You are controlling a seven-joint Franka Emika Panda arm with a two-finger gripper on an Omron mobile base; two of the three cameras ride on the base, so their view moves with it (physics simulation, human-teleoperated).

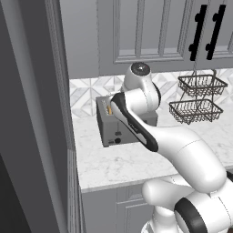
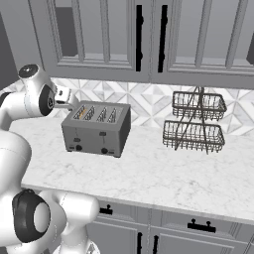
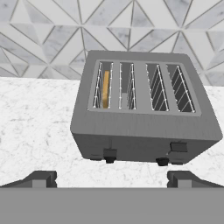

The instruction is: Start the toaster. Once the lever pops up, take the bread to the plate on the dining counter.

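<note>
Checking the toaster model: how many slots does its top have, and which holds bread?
4, side by side across the toaster top. In the hand view, the bread stands in the leftmost; the other three look empty.

The white marble counter carries the toaster, with a two-tier wire basket stand well right of the toaster.

base views flank toaster; hand view nearer
</note>
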